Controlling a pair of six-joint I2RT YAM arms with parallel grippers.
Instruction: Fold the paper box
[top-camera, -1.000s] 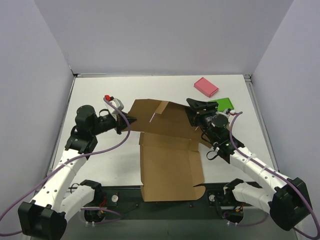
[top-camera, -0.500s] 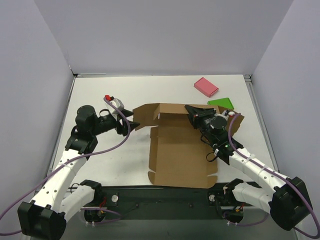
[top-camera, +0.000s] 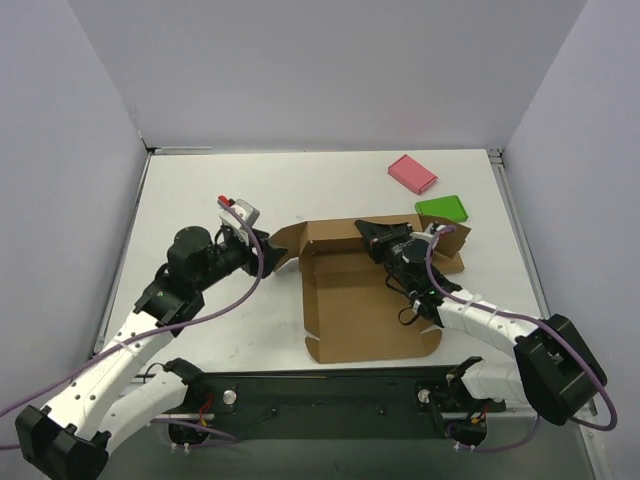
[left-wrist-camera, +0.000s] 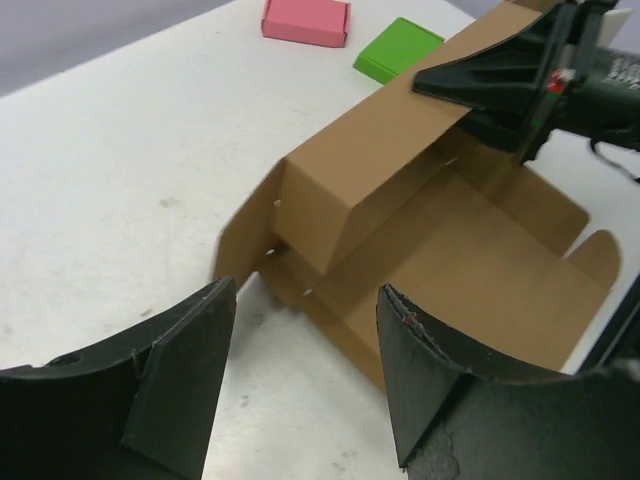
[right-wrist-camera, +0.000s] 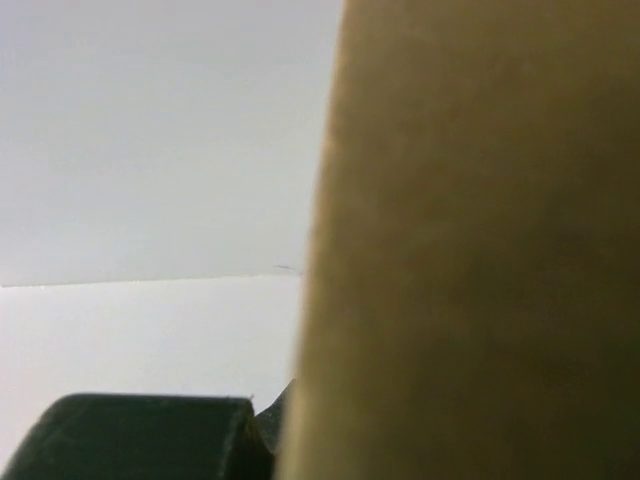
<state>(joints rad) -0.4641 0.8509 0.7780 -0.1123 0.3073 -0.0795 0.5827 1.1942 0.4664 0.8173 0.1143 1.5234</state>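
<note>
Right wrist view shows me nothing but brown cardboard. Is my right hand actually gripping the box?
Observer: Yes. The right hand is shut on the top edge of the box's raised back wall.
Operator: And the left hand?
Observer: The left hand is open, pointed at the box's left side flap, not gripping it.
Operator: Anything near the box?
Observer: A green block and a pink block lie beyond its right end.

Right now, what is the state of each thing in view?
paper box, partly folded, back wall raised, base flat.
left gripper, open, beside the box's left flap, holding nothing.
right gripper, shut on the raised wall.
pink block, lying flat.
green block, lying flat.
</note>
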